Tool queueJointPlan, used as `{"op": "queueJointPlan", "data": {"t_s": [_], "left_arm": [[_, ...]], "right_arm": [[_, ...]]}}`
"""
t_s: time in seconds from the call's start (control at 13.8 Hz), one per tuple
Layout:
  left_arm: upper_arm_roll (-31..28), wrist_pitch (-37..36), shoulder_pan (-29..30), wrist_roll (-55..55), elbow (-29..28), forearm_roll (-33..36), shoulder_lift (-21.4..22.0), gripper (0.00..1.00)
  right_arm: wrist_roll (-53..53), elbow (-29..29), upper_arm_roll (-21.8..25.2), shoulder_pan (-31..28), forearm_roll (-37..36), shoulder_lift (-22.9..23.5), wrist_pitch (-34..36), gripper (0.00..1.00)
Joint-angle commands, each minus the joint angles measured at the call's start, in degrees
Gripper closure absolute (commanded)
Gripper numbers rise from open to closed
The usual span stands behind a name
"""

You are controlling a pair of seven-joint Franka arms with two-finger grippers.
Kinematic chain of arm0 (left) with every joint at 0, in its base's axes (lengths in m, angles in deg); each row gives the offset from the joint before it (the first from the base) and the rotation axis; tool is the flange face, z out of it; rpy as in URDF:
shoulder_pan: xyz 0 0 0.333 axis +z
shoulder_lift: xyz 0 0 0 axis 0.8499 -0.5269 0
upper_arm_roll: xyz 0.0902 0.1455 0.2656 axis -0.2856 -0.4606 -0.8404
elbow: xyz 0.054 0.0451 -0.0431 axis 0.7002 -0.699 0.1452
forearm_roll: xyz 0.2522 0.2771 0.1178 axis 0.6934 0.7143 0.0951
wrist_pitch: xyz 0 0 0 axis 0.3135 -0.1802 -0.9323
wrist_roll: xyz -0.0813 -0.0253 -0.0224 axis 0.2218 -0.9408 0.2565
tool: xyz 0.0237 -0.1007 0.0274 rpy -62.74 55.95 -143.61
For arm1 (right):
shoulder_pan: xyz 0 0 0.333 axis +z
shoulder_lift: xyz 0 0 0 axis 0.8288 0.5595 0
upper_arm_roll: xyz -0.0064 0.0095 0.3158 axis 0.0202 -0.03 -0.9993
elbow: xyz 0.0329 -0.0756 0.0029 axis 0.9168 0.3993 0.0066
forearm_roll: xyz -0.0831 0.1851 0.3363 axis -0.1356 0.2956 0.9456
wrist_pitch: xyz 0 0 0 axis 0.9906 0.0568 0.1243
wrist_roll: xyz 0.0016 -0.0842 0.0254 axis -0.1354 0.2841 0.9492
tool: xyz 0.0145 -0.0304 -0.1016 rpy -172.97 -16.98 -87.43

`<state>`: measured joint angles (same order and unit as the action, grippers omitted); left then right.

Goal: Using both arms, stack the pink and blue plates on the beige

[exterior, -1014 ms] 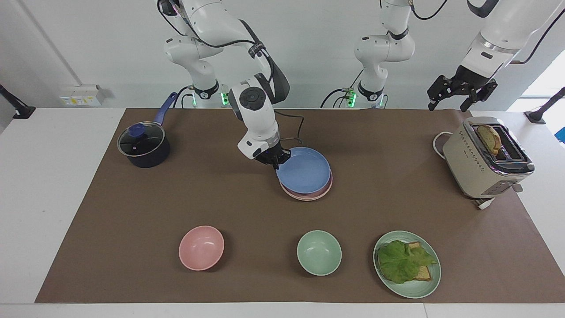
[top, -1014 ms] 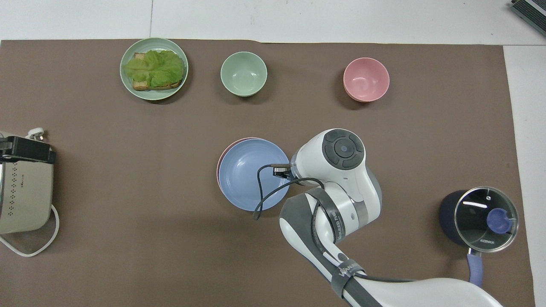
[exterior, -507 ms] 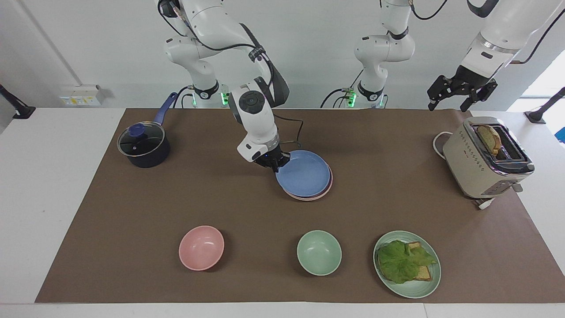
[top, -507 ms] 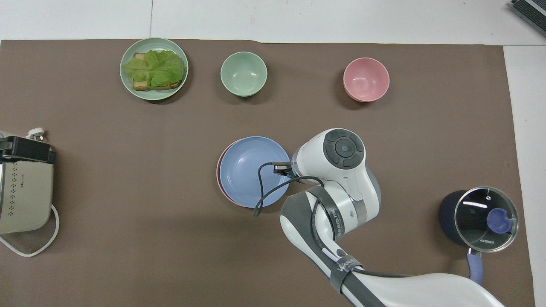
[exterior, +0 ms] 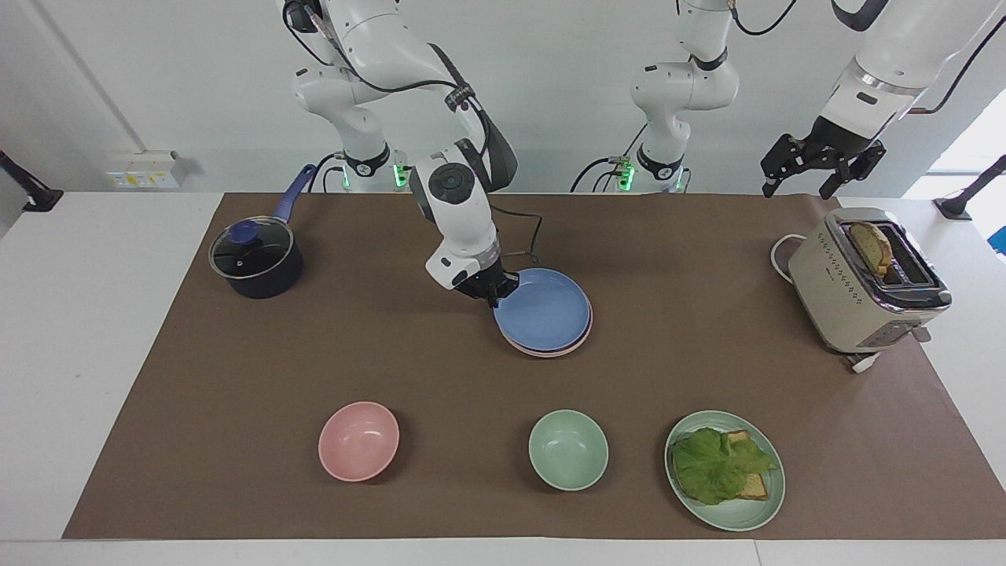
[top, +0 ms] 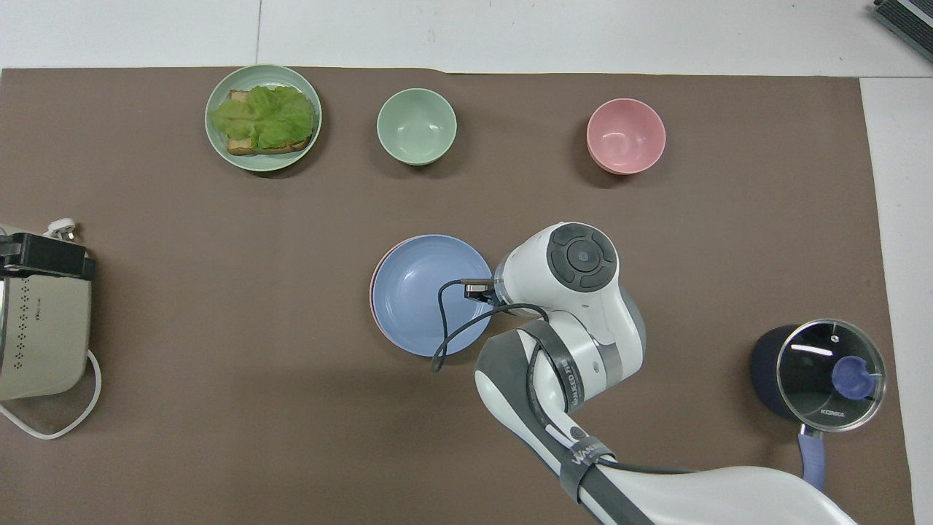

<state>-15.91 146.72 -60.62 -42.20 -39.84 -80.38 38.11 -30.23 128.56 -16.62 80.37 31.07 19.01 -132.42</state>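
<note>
While right gripper [exterior: 493, 293] fingers clamp blue plate [exterior: 542, 309] at its nine o'clock rim, seating it on pink plate [exterior: 580, 336], left gripper [exterior: 817, 167] waits, fingers apart.

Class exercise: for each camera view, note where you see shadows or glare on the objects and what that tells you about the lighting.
Facing view: soft shadows hug the saucepan and plate stack, so the light is diffuse, from above; bright window glare sits at the edge by the toaster. Overhead view: white streaks glint on the saucepan's glass lid.
</note>
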Motion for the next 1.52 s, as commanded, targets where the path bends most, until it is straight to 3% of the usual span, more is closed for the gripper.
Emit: {"op": "queueJointPlan", "data": {"t_s": [0.0,0.14,0.22,0.36,0.65,1.09,1.45], "left_arm": [[0.28,-1.06,0.49,0.25,0.71,1.02,-0.19,0.00],[0.28,-1.06,0.49,0.25,0.71,1.02,-0.19,0.00],[0.28,-1.06,0.49,0.25,0.71,1.02,-0.19,0.00],[0.28,-1.06,0.49,0.25,0.71,1.02,-0.19,0.00],[0.28,-1.06,0.49,0.25,0.71,1.02,-0.19,0.00],[0.28,-1.06,0.49,0.25,0.71,1.02,-0.19,0.00],[0.28,-1.06,0.49,0.25,0.71,1.02,-0.19,0.00]], "right_arm": [[-0.27,0.44,-0.55,0.04,1.13,0.02,-1.17,0.99],[-0.36,0.17,-0.55,0.04,1.13,0.02,-1.17,0.88],[-0.97,-0.18,-0.55,0.04,1.13,0.02,-1.17,0.71],[-1.59,-0.79,-0.55,0.04,1.13,-0.06,-1.25,0.00],[-0.63,-1.59,0.06,-2.76,0.08,-5.06,1.11,0.00],[4.55,-2.98,0.33,-18.22,-6.33,-15.70,15.16,0.00],[9.92,-15.45,0.50,-26.84,-8.18,-17.91,33.78,0.00]]}}
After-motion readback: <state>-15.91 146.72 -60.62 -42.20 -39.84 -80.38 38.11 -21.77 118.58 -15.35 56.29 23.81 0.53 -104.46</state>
